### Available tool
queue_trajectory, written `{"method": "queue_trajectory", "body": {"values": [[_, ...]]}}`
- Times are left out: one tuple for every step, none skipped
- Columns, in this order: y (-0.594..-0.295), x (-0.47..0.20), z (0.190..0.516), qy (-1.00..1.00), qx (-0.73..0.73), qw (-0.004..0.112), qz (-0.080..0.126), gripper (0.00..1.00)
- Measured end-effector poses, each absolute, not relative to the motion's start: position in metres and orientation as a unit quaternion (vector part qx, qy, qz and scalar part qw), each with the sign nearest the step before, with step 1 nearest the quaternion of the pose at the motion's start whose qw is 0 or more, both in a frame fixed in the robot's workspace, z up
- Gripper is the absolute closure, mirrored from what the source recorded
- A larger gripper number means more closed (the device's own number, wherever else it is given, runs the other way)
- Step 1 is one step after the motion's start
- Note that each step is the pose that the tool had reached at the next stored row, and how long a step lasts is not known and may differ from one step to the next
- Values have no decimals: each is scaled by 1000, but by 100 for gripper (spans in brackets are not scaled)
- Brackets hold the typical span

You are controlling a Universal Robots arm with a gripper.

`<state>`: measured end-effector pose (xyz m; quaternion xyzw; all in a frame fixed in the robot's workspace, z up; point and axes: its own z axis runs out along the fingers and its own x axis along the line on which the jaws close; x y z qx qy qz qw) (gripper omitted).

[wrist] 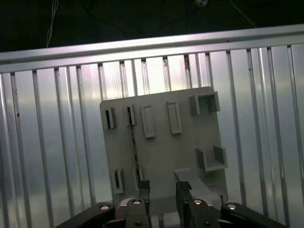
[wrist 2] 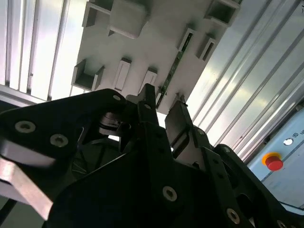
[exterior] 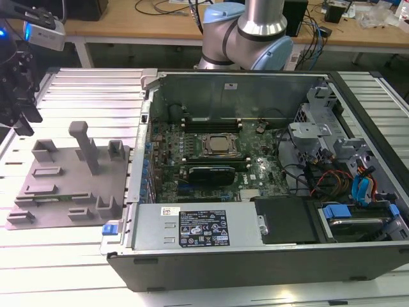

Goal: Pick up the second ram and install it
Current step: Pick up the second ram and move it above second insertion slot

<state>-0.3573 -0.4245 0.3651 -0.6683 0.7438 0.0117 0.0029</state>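
Black gripper fingers were seen spread apart, with nothing held between them. Beneath them, the second ram was seated on edge in a slot of the grey holder tray. In the exterior view, that tray was placed at nine o'clock of the open computer case.

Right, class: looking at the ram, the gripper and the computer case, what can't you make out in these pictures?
- First wrist view: the second ram stands edge-on in the grey holder tray, so its chips are hidden.
- Second wrist view: the body of the gripper covers the ram's near end.
- Exterior view: the left edge cuts off the gripper; the memory slots are too small to tell which are filled.
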Motion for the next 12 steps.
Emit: {"method": "queue_trajectory", "body": {"values": [[-425, -357, 365, 744, -668, 3, 12, 66], [-425, -357, 365, 744, -668, 3, 12, 66], [-425, -357, 365, 744, -668, 3, 12, 66], [-426, -358, 362, 744, -668, 3, 12, 66], [-426, -358, 359, 744, -668, 3, 12, 66], [-426, -358, 356, 744, -668, 3, 12, 66], [-427, -358, 354, 744, -668, 3, 12, 66], [-427, -358, 352, 744, -668, 3, 12, 66], [-427, -358, 350, 744, -668, 3, 12, 66], [-427, -358, 349, 744, -668, 3, 12, 66], [-427, -358, 347, 744, -668, 3, 12, 66], [-427, -358, 345, 744, -668, 3, 12, 66]]}}
